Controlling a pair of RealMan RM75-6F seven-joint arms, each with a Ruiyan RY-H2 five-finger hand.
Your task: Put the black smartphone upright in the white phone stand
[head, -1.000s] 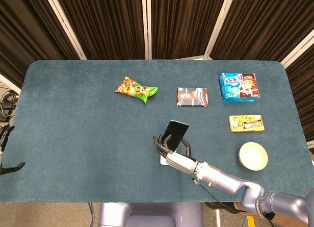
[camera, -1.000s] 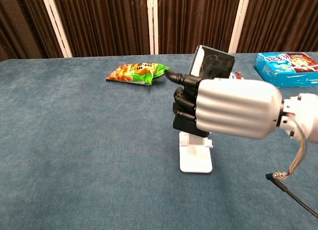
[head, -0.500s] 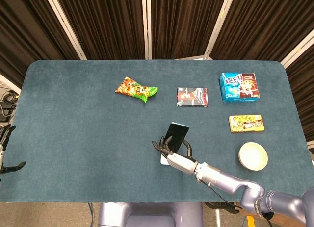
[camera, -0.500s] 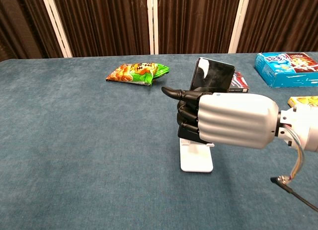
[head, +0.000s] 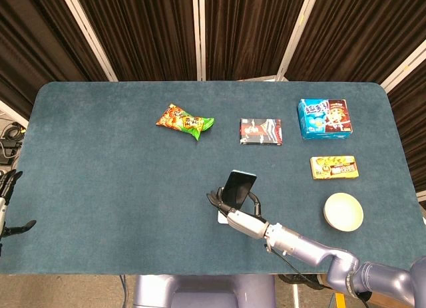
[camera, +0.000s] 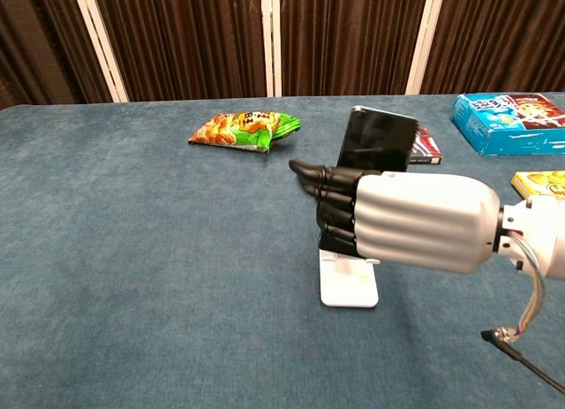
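Right hand [camera: 415,222] sits at the white phone stand [camera: 350,284], fingers [camera: 328,190] curled around the lower part of the black smartphone [camera: 378,140]. Phone looks held from the chest view; the palm-side contact is hidden, so grip is read from the finger wrap only. Phone is upright, leaning back slightly, directly over the stand; its bottom edge is hidden by the hand, can't tell if it's seated on the stand lip. In head view the same hand [head: 231,208] covers most of the stand [head: 221,218], phone [head: 239,185] sticking up above it.

Left hand [head: 6,205] is far left of the stand, over the bench's left edge, fingers spread, holding nothing.

Relative to the stand on the bench [head: 100,161]: dark snack packet [head: 261,131] just behind it, green-orange chip bag [head: 186,121] behind and left, blue box [head: 324,118] behind and right, yellow box [head: 334,167] to the right, white bowl [head: 343,211] right, near the bench's front edge.
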